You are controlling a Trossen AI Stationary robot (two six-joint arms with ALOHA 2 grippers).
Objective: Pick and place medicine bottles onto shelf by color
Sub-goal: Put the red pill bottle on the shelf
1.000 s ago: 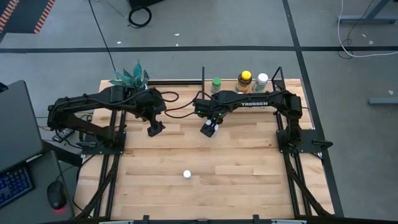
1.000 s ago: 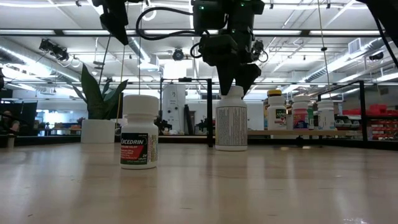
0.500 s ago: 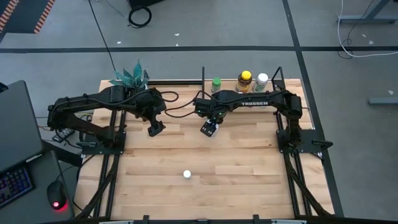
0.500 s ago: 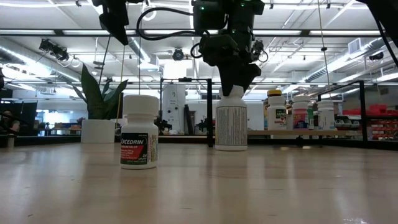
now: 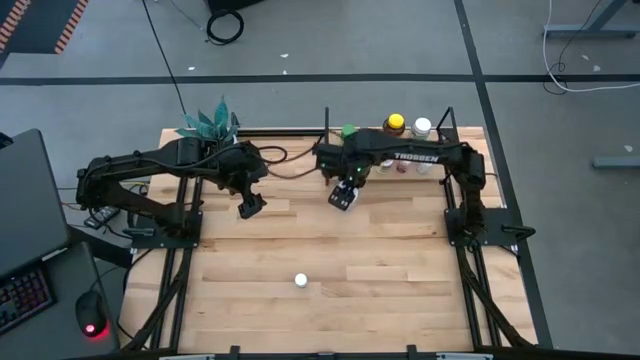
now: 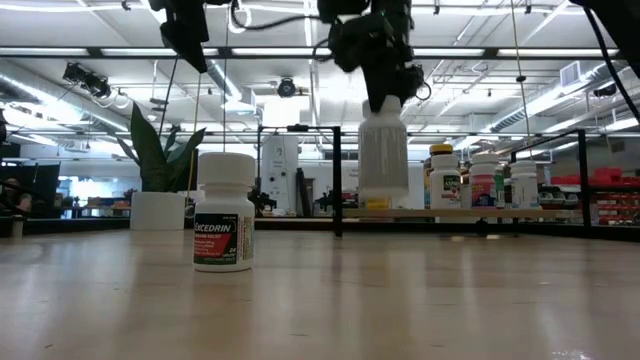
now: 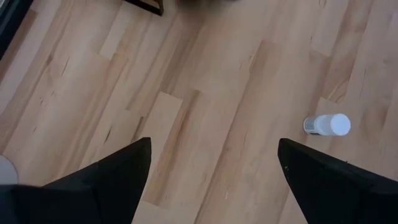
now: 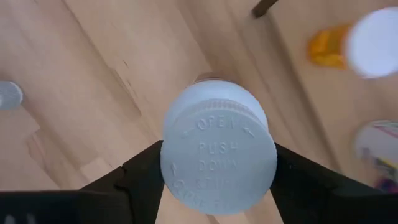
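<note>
High view. Landmark: the shelf (image 5: 425,160), a pale wood board in a thin black frame at the table's far edge. Right gripper (image 5: 344,195) hangs just in front of the shelf's left end, closed on a white bottle (image 5: 344,197). Left gripper (image 5: 250,206) waits well to the left of the shelf, empty. On the shelf: a green-capped bottle (image 5: 349,131), a yellow-capped bottle (image 5: 396,123), a white-capped bottle (image 5: 422,126). One more small bottle (image 5: 301,281) stands far out in front of the shelf, mid-table.

Low view. The held white bottle (image 6: 383,155) hangs upright, clear of the tabletop, its base about level with the shelf board. The small bottle (image 6: 224,211), with a red and green label, stands nearer the camera.

Left wrist view. Dark fingers (image 7: 118,171) spread wide with nothing between them; bare plank table (image 7: 205,93) below; the small bottle (image 7: 327,125) well apart.

Right wrist view. Fingers (image 8: 140,180) pinch the bottle by its ribbed cap (image 8: 218,155), embossed with push-down lettering.

Handling, as judged: rigid smooth plastic cylinder, light, possibly rattling contents; slippery on the wall, so the ridged cap or neck is the surer hold. Tall and narrow, likely to topple if set down tilted.
</note>
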